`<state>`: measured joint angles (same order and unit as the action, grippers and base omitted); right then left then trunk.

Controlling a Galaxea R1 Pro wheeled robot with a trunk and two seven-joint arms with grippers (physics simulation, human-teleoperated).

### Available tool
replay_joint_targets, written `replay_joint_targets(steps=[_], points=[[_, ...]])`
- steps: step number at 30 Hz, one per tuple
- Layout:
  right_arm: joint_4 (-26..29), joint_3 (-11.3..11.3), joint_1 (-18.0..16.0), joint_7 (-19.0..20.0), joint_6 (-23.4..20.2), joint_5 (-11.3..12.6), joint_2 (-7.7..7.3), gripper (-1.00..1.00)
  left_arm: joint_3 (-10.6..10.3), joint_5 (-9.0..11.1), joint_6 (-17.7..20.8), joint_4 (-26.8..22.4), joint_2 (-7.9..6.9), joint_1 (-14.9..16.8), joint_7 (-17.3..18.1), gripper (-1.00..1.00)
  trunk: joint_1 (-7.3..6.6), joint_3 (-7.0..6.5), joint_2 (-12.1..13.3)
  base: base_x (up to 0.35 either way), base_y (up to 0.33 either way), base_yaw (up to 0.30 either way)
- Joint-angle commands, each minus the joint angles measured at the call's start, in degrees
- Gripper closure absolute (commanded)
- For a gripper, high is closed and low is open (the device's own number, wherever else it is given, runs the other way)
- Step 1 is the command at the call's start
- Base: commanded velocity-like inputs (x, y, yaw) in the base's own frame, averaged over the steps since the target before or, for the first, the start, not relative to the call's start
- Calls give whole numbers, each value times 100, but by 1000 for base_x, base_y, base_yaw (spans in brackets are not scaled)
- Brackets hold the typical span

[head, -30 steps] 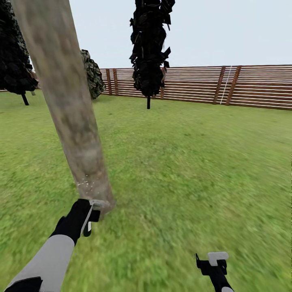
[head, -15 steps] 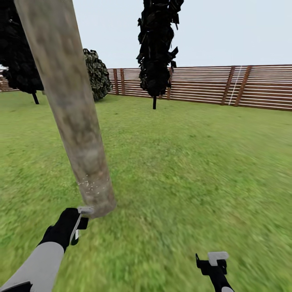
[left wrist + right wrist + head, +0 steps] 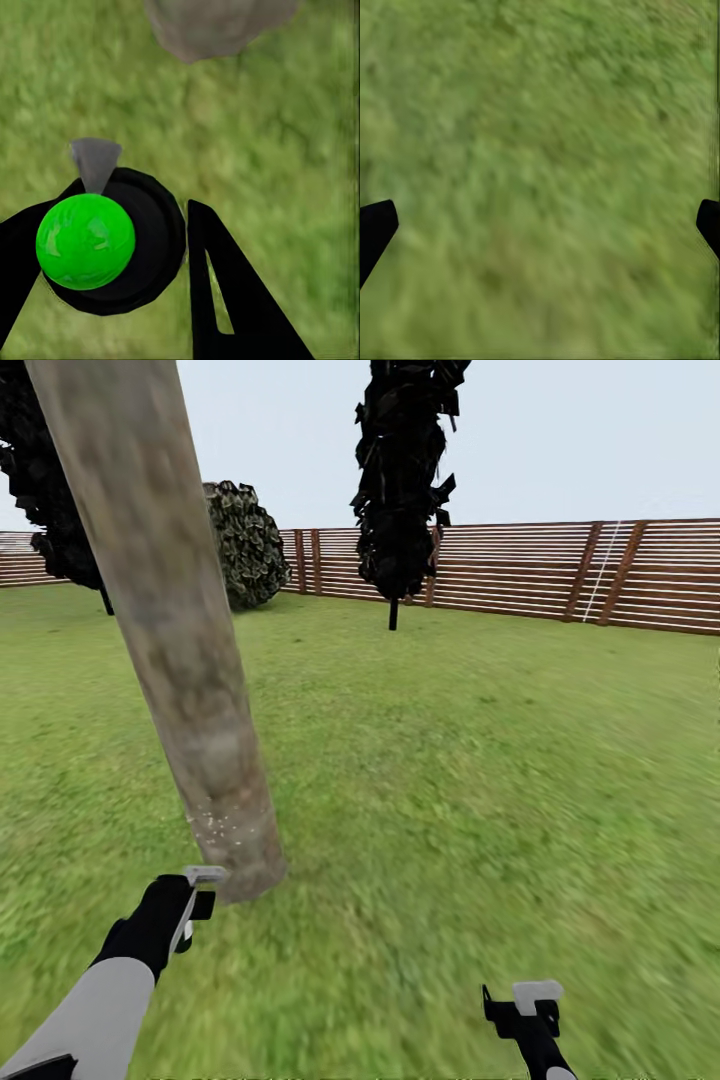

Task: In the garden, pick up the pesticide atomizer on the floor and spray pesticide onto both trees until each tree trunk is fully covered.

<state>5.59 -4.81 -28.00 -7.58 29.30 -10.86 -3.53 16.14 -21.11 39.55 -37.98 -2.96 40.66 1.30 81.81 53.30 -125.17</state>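
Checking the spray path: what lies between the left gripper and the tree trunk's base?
Only bare grass: in the left wrist view the left gripper, holding the atomizer, faces the tree trunk.

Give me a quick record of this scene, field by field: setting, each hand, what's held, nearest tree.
setting: lawn, slat fence behind
left hand: shut on atomizer, low by the trunk's base
right hand: open, empty, over grass
trunk: pale, mottled, white specks near base
other plants: dark trees, bush by fence
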Motion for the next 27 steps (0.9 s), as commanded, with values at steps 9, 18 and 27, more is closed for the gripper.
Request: replay_joint_targets(steps=[9, 18, 27], points=[[-6, -46, -4, -17, 16, -59, 0, -100, 21, -49, 38, -8, 139, 4, 19, 100, -2, 5, -2, -119, -247, 0], [-6, -46, -4, -25, 23, -56, 2, -100, 13, -31, 44, -8, 267, 4, 19, 100, -2, 5, -2, 140, -272, 150], [-6, -46, -4, -25, 23, -56, 2, -100, 4, -48, 49, -8, 282, 4, 19, 100, -2, 5, -2, 155, -269, 277]])
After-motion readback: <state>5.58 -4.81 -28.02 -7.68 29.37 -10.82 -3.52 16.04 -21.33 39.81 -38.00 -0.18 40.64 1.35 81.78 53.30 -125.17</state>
